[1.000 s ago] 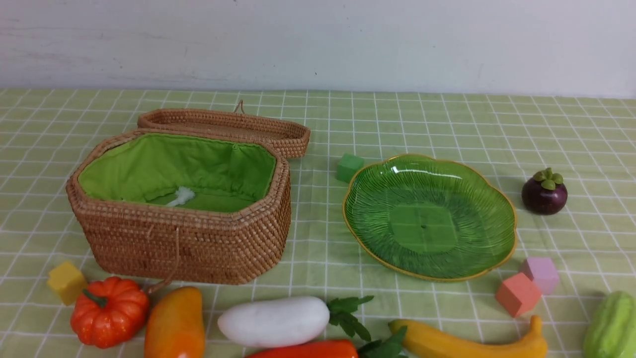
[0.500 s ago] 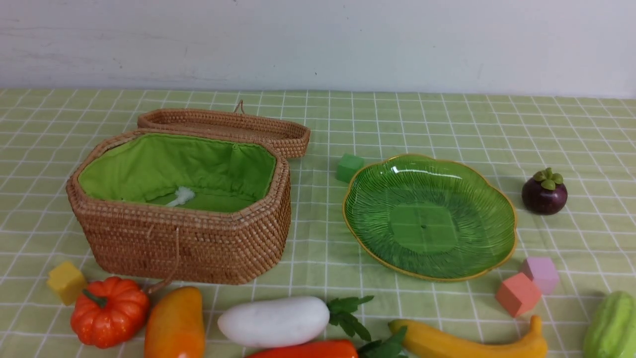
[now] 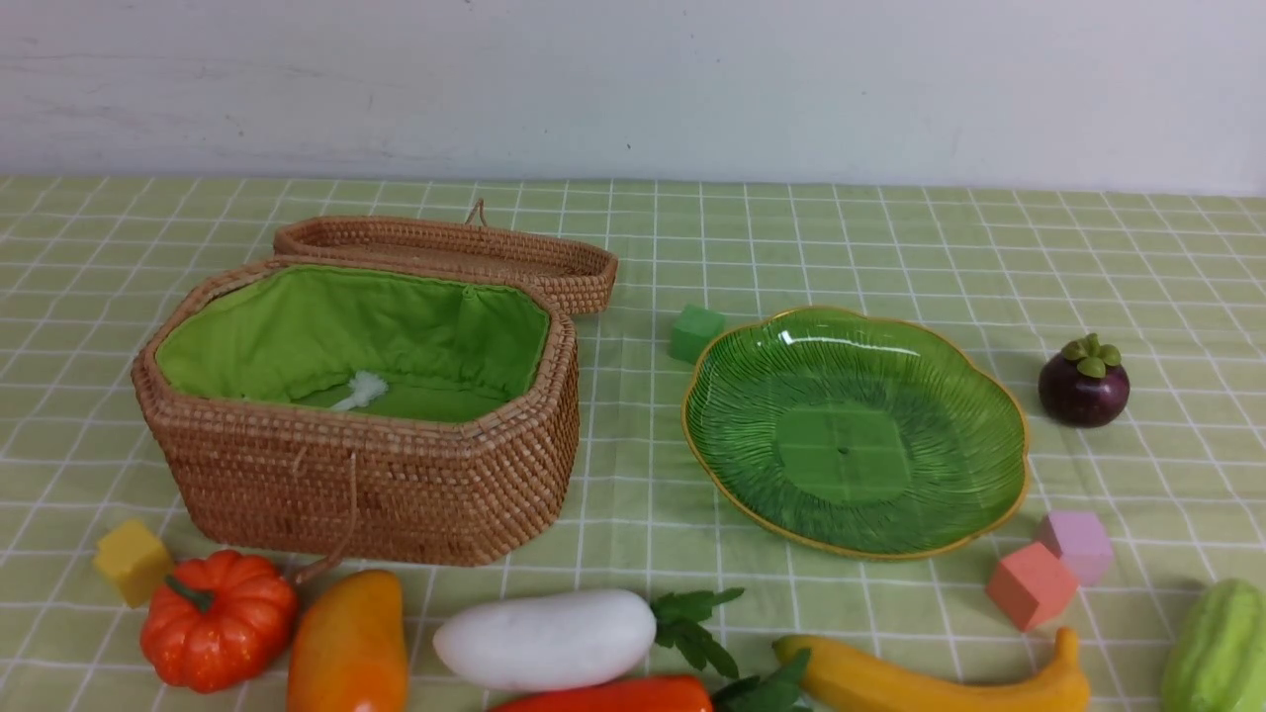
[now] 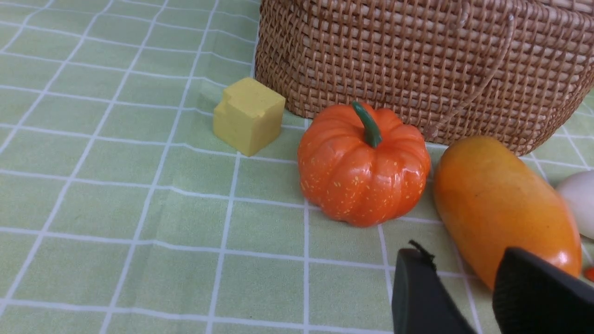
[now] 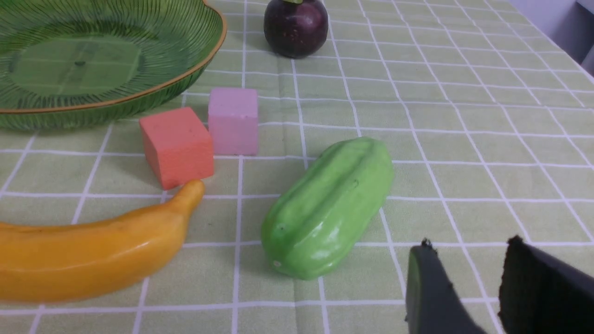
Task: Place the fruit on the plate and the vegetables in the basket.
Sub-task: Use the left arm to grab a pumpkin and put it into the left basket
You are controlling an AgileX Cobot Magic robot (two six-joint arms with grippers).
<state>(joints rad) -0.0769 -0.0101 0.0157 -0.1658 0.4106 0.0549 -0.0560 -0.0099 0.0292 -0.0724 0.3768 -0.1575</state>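
Note:
The wicker basket (image 3: 366, 475) stands open at the left, its green lining bare. The green plate (image 3: 856, 430) at the right holds nothing. Along the near edge lie the pumpkin (image 3: 218, 618), mango (image 3: 348, 648), white radish (image 3: 544, 638), red carrot piece (image 3: 613, 697), banana (image 3: 930, 682) and green gourd (image 3: 1219, 648). The mangosteen (image 3: 1083, 381) sits right of the plate. My left gripper (image 4: 461, 255) hovers open just short of the mango (image 4: 501, 204) and pumpkin (image 4: 364, 167). My right gripper (image 5: 468, 246) is open beside the gourd (image 5: 329, 208). Neither gripper shows in the front view.
The basket's lid (image 3: 445, 242) lies folded back behind it. Small cubes are scattered about: yellow (image 3: 131, 561) by the pumpkin, green (image 3: 695, 331) at the plate's far left, salmon (image 3: 1029, 583) and lilac (image 3: 1078, 544) near the banana's tip. A white wall backs the checked cloth.

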